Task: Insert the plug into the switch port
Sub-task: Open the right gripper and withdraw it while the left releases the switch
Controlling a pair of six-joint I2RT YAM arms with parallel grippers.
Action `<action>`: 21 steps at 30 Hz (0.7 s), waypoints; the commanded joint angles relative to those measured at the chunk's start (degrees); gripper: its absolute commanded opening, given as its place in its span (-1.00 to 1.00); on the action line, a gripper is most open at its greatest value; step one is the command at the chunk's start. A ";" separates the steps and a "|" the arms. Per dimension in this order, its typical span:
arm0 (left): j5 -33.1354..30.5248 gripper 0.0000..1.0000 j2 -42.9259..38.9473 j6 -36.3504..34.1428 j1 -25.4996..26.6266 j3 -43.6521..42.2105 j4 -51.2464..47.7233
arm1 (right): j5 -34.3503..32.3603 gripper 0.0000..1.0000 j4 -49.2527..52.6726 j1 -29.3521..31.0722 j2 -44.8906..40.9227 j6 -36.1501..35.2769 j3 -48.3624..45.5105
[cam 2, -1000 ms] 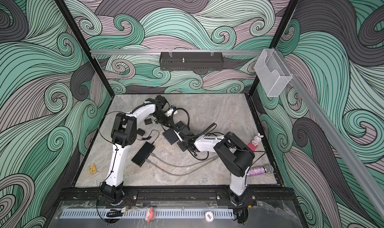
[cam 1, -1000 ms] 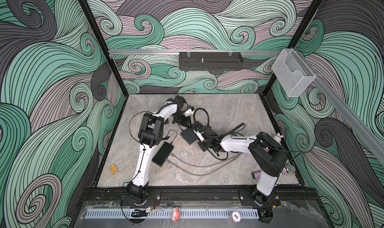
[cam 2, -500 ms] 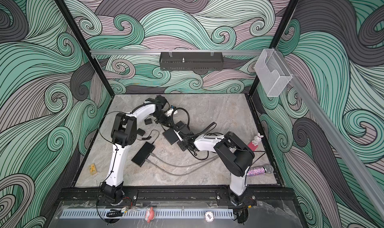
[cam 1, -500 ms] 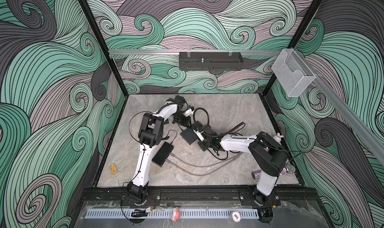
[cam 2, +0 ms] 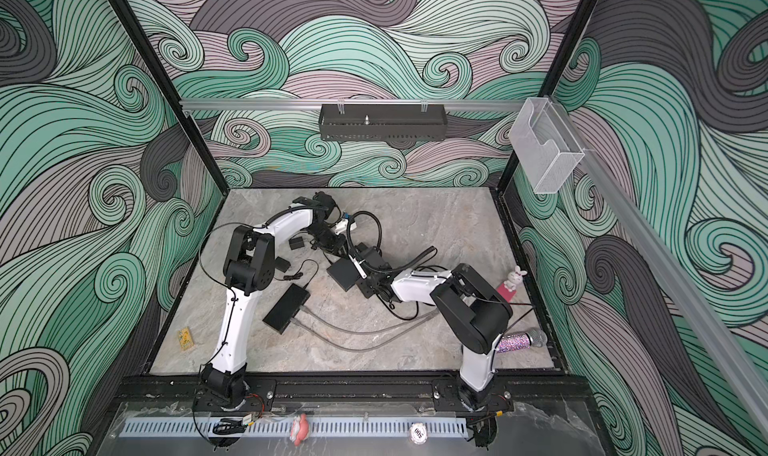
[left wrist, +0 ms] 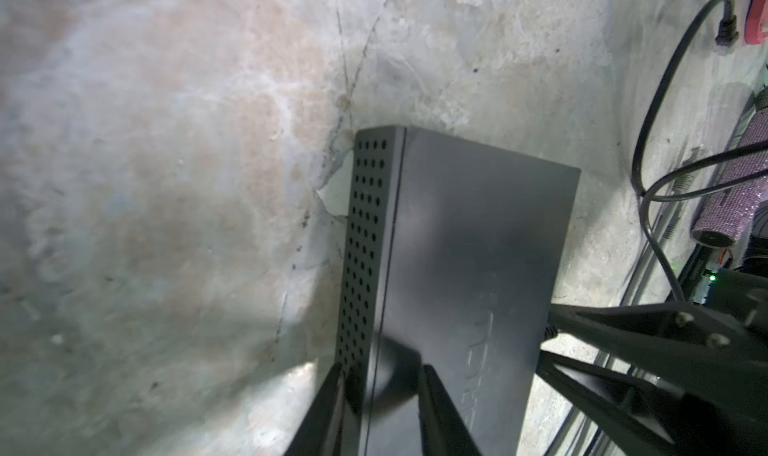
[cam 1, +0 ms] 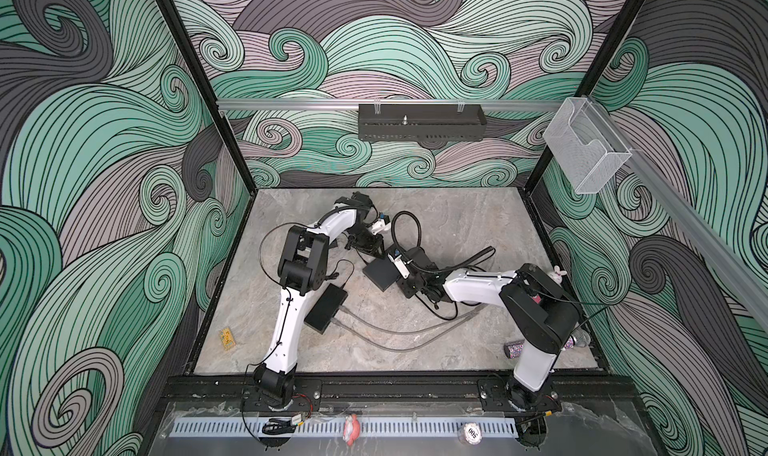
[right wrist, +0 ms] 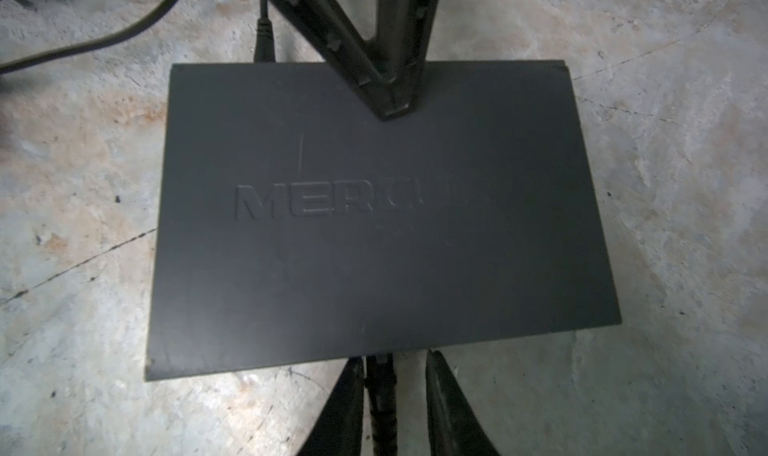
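Meanwhile, the switch [right wrist: 374, 208] lay mid-table with the plug [right wrist: 380, 391] at its right edge, between the slightly parted jaws of the right gripper [right wrist: 395, 360], while the left gripper [left wrist: 380, 375] sat over its far edge, its grip unclear.

tabletop [cam 1: 457, 225]: grey marble-look | switch [right wrist: 374, 225]: flat, just ahead of right pincer [right wrist: 395, 362] | black hub [cam 1: 326, 308], glitter mic [cam 2: 521, 341]: well apart from it

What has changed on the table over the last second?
Hardly anything moved. The right claw seems to have loosened: its jaws now stand apart around the plug at the edge of the switch. Everything else, the switch and grey cables included, stayed put.
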State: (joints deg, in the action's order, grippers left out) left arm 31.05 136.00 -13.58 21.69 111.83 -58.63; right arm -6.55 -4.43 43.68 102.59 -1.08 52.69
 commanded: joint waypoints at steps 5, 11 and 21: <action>-4.31 0.16 -2.50 3.74 0.88 -1.97 -4.28 | -2.01 -0.20 -8.04 -1.57 -7.24 0.30 -1.68; -10.08 0.37 -10.92 5.50 -0.68 -3.63 0.06 | -2.96 0.08 1.22 -2.50 -16.31 -0.47 -3.76; -4.07 0.37 -21.74 5.85 1.17 -12.78 9.60 | -0.15 0.75 19.30 -10.28 -38.44 22.19 -10.28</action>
State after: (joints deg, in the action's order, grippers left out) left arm 24.88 114.50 -8.01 21.52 100.47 -51.40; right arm -5.58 5.82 33.87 67.46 12.82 44.01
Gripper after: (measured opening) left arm 0.688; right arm 0.869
